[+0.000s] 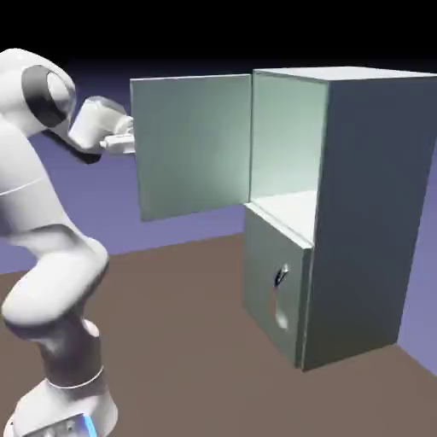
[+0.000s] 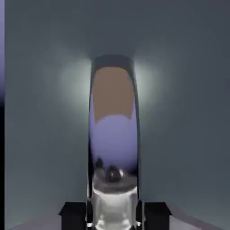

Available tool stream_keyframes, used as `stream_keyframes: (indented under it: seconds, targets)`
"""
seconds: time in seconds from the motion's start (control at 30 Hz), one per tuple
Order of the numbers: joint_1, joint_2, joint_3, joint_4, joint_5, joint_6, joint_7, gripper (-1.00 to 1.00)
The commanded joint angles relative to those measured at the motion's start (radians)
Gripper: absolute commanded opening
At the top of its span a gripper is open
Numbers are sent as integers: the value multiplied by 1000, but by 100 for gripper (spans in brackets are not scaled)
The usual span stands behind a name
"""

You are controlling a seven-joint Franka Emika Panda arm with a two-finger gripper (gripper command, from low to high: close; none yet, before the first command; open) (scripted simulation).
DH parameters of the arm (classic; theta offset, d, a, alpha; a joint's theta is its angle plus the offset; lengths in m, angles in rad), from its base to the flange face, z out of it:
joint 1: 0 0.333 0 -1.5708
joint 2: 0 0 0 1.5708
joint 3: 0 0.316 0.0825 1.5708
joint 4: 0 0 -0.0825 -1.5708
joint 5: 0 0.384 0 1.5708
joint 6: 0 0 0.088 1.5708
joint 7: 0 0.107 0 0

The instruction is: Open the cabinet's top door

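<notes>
At top door (image 1: 195, 145) free edge: claw (image 2: 114, 214) clamps handle (image 2: 113, 134)

A flat brown table top (image 1: 183, 341) fills the lower part of the exterior view, running back to a plain blue-violet backdrop (image 1: 111, 235) (no wall seams or windows show in it). Above that the backdrop darkens to black along the top edge.
</notes>
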Motion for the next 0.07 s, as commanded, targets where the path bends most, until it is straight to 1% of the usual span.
stream_keyframes:
  seconds: [0.0, 0.03]
  targets:
    - [-36, -27, 20, 21, 14, 0, -15, -100]
    - [-59, -45, 32, 34, 23, 0, -24, -100]
